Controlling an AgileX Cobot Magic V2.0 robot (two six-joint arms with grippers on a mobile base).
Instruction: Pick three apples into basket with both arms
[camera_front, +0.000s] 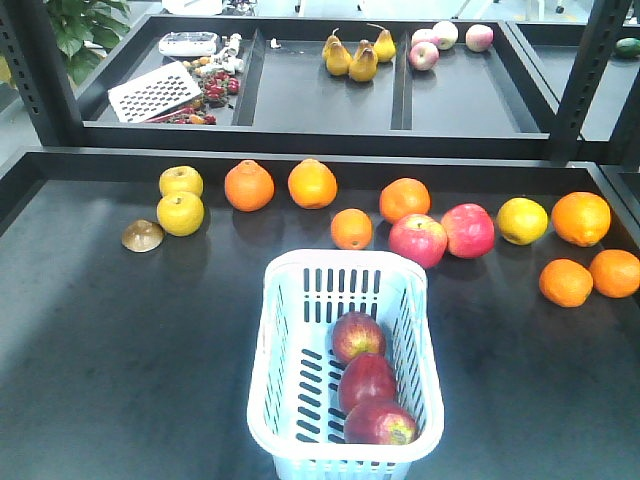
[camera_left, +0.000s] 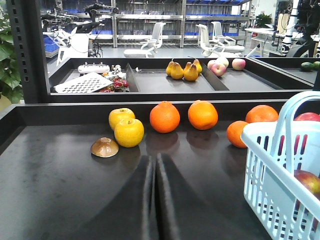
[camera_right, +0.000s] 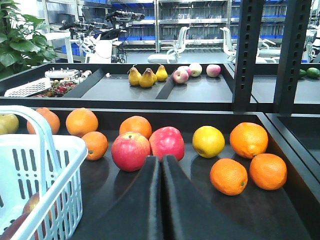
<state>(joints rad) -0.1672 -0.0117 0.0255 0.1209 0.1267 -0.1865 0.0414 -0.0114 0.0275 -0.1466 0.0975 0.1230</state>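
Three dark red apples lie in a row inside the pale blue basket: one at the back, one in the middle, one at the front. Through the basket wall an apple shows in the left wrist view. My left gripper is shut and empty over bare table, left of the basket. My right gripper is shut and empty, right of the basket, pointing at two brighter red apples. Neither arm shows in the front view.
A row of fruit lies behind the basket: yellow apples, oranges, two pink-red apples, a lemon-yellow fruit, more oranges at right. A brown cap-shaped object sits at left. Rear trays hold pears and pale apples.
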